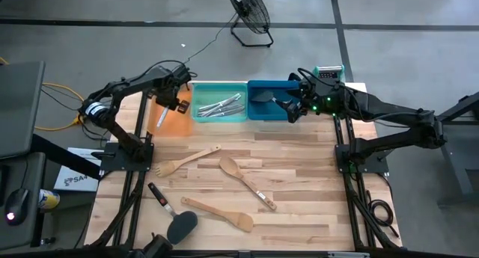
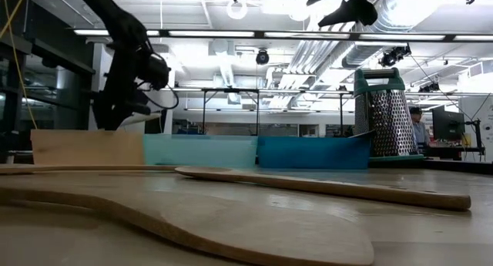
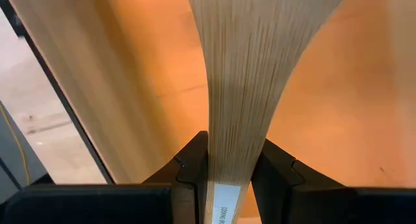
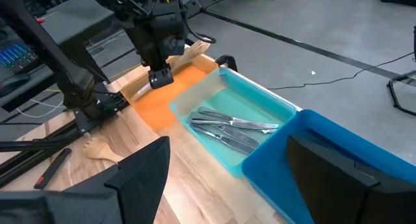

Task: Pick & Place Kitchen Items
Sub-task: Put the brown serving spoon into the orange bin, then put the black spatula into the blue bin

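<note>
Over the orange tray [image 1: 174,122], at the far left of the surface [image 1: 299,183], you have a pale wooden spatula [image 3: 250,94] clamped by its handle in the left gripper [image 3: 229,165]. Its long axis lies crosswise to the gripper, with the broad blade pointing up toward the tray's far edge, so my guess is that the next move is only to lower and let go.

The teal tray [image 1: 219,114] beside it holds slim silver metal cutlery [image 1: 221,106]. The blue tray [image 1: 271,112] holds a dark utensil; the right gripper [image 4: 224,175] hangs over it, wide open and empty.

Three pale wooden utensils and a black long-handled turner [image 1: 174,217] are waiting on the surface, nearer to the left arm.
</note>
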Action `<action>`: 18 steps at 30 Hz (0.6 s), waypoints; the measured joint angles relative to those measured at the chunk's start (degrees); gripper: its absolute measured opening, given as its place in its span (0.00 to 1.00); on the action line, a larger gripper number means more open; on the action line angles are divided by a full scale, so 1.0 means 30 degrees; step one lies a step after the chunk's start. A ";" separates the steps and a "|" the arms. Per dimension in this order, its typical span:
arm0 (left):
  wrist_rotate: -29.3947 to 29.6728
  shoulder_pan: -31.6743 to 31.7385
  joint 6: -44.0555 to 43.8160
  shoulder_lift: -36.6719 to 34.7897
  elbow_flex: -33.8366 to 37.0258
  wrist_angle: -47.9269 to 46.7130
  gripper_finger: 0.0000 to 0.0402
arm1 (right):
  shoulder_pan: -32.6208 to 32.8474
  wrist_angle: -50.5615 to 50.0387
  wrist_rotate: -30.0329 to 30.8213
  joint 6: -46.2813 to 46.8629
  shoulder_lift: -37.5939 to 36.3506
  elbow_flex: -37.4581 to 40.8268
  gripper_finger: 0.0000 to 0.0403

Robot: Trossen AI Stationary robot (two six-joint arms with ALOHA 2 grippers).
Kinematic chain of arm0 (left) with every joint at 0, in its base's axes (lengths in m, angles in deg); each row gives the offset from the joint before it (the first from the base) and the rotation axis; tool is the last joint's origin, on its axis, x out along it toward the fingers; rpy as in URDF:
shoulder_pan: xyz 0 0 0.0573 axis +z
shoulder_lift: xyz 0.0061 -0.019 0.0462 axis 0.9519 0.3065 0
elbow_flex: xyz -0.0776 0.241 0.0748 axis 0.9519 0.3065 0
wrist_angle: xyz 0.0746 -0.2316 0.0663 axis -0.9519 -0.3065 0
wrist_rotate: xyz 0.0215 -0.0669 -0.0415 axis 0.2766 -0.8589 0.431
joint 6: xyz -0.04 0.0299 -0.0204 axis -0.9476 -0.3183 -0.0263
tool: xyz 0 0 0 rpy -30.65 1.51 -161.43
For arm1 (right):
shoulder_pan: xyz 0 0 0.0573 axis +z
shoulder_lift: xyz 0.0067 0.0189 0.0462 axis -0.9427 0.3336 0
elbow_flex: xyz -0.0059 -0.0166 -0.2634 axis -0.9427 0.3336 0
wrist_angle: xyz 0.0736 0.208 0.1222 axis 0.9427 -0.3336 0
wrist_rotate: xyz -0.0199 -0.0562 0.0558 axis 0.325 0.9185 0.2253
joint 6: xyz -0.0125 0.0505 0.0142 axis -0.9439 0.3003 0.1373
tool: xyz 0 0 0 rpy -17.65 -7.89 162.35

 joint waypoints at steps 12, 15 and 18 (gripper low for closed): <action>-0.0555 0.0732 0.2349 0.0036 0.0692 0.0790 0.23 | 0.0000 -0.0022 0.0496 -0.0077 0.0000 0.0000 0.74; -0.0515 0.0732 0.2392 0.0036 0.0692 0.0788 0.33 | 0.0000 -0.0033 0.0499 -0.0080 0.0000 0.0000 0.74; -0.0507 0.0732 0.2538 0.0036 0.0692 0.0781 0.40 | 0.0000 -0.0105 0.0492 -0.0073 0.0000 0.0000 0.74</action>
